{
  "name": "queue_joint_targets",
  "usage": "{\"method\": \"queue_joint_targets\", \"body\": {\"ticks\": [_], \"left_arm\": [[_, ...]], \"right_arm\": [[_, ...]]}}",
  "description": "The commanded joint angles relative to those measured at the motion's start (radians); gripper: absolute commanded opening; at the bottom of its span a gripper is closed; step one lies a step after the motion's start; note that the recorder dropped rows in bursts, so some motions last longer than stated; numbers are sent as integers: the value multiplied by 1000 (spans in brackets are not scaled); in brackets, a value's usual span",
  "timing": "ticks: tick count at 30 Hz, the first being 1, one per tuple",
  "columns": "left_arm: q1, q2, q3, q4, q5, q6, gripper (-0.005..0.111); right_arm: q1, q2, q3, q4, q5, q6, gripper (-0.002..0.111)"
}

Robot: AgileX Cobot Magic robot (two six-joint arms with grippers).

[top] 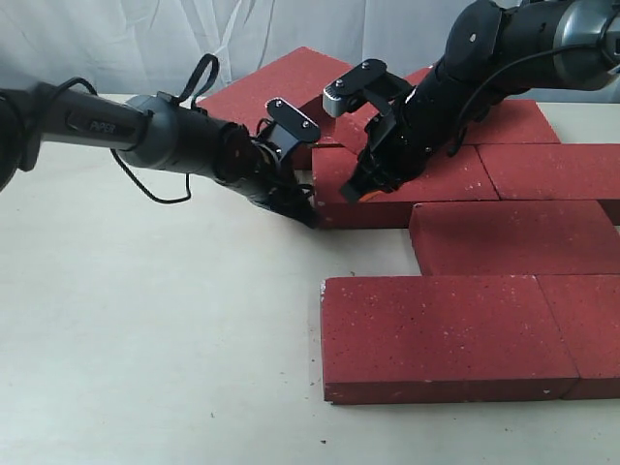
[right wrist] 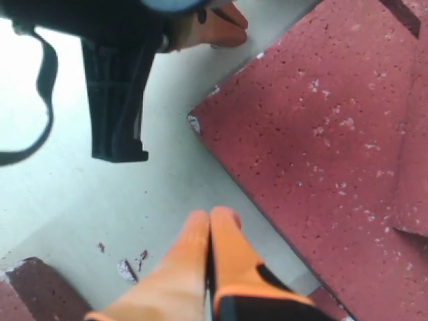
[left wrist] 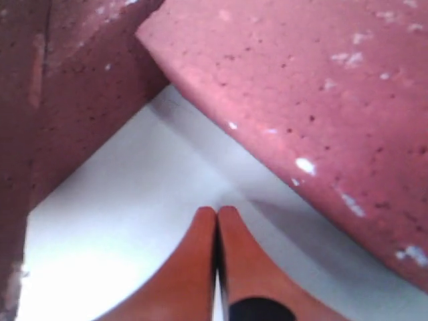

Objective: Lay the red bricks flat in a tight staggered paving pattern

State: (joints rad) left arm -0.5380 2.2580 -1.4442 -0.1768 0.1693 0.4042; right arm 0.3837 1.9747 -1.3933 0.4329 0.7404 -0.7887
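**Both Grippers Clenched and Empty at a Brick's Left End**

The left gripper (left wrist: 216,217) has its orange fingers (left wrist: 190,267) pressed together on nothing, low over the table (top: 145,339) between two brick edges. The right gripper (right wrist: 209,221) is also clenched and empty, just beside a brick corner. The red bricks (top: 446,334) lie flat in staggered rows on the right of the pale table. One far brick (top: 281,82) sits angled. A white cloth backdrop (top: 145,39) hangs behind.
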Motion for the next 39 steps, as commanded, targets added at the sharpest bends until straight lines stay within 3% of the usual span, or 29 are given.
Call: {"method": "queue_joint_targets", "body": {"ticks": [1,16,24,39], "left_arm": [[12,-27,0,8,41,-3,0],[-71,4,-2,-78,-45,-3,0],[-72,4,-4,-96,-71,-3,0],[-12,-67,-4,-69,137,-3,0]], "right_arm": [[-3,-10,2,-5,-6,-4,-1],[-3,-10,2,-5,-11,-4,-1],[-3,-10,2,-5,-11,-4,-1],[-3,-20,2,77,-2,-4,-1]]}}
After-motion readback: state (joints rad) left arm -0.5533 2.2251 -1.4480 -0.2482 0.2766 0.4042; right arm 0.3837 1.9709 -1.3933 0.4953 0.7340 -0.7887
